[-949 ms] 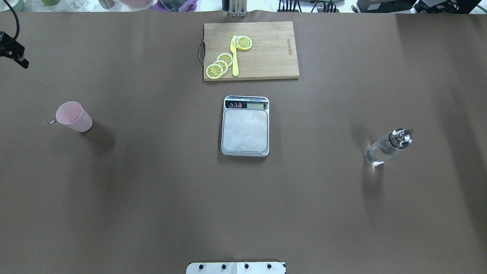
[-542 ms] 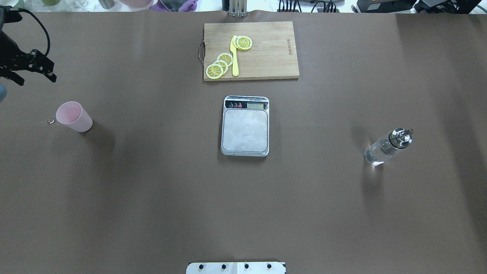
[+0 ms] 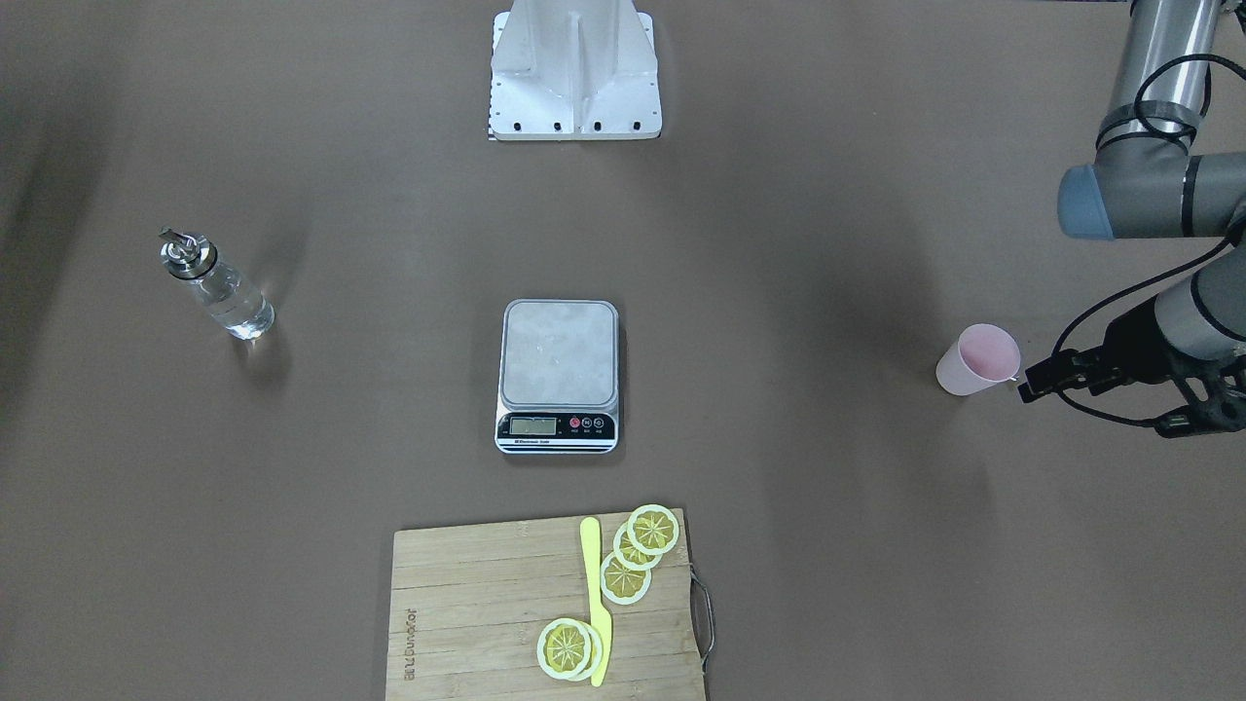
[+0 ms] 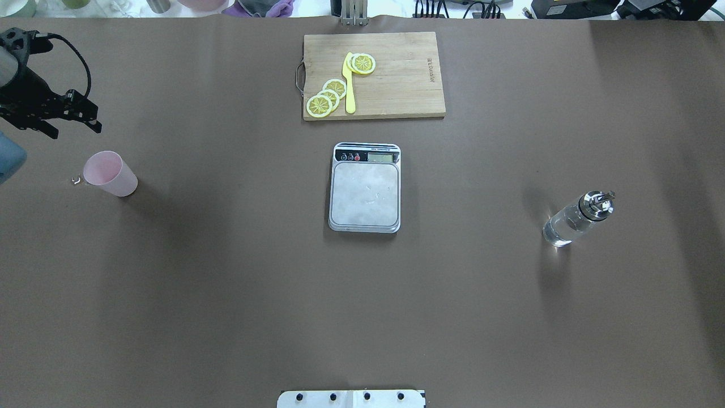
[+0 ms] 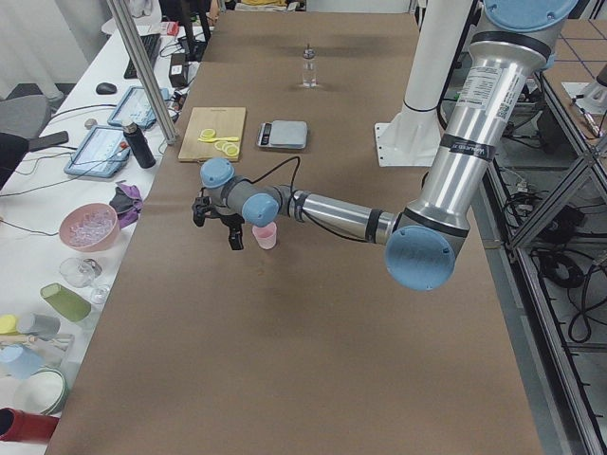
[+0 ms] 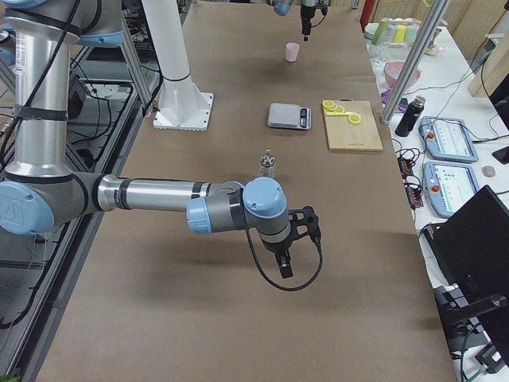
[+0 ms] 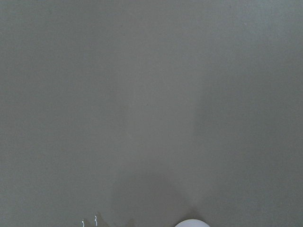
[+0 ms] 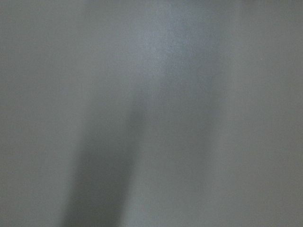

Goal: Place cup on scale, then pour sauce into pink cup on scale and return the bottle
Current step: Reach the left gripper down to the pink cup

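The left claw (image 4: pixel 76 130) is wide apart and empty, at 11 o'clock from the cup (image 4: pixel 110 174); a crooked reach could tip it over

Your bench (image 4: pixel 226 317) is covered edge to edge in a matte brown sheet, with soft, broad shadows lying across it. Along your side runs a white table (image 5: pixel 28 261) carrying tablets (image 5: pixel 95 152), a pink bowl (image 5: pixel 88 226) and assorted cups. A bare metal pole (image 5: pixel 142 71) stands at its edge. On the far side of the bench you see aluminium framing (image 5: pixel 560 199) and loose cables (image 5: pixel 574 327) on a grey floor.
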`<state>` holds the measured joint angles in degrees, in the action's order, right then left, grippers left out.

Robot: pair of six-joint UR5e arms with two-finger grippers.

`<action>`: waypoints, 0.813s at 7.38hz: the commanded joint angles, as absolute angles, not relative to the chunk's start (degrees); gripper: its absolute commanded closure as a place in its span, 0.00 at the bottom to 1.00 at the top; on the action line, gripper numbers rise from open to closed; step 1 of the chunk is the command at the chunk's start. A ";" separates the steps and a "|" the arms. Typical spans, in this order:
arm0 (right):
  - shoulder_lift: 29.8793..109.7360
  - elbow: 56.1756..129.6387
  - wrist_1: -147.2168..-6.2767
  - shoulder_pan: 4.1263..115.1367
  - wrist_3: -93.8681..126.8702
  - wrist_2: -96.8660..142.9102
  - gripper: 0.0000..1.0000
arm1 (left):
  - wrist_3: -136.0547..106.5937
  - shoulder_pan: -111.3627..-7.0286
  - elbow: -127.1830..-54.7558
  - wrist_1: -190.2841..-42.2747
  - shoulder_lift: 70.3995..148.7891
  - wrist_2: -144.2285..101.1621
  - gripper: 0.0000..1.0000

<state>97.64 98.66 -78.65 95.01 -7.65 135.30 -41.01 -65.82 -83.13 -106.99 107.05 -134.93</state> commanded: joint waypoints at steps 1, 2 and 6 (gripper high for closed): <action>97.73 99.05 -78.84 95.18 -7.56 137.70 0.00 | -41.40 -65.65 -90.30 -107.32 100.50 -132.74 0.03; 97.73 99.23 -78.92 95.53 -7.56 137.64 0.00 | -41.57 -65.65 -93.22 -107.14 98.11 -132.63 0.03; 98.17 99.76 -80.77 96.86 -7.56 139.74 0.00 | -47.54 -61.01 -93.34 -107.14 98.96 -130.70 0.04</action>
<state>98.03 99.67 -80.46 96.76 -7.54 139.17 -46.40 -62.56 -93.30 -107.13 98.84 -131.70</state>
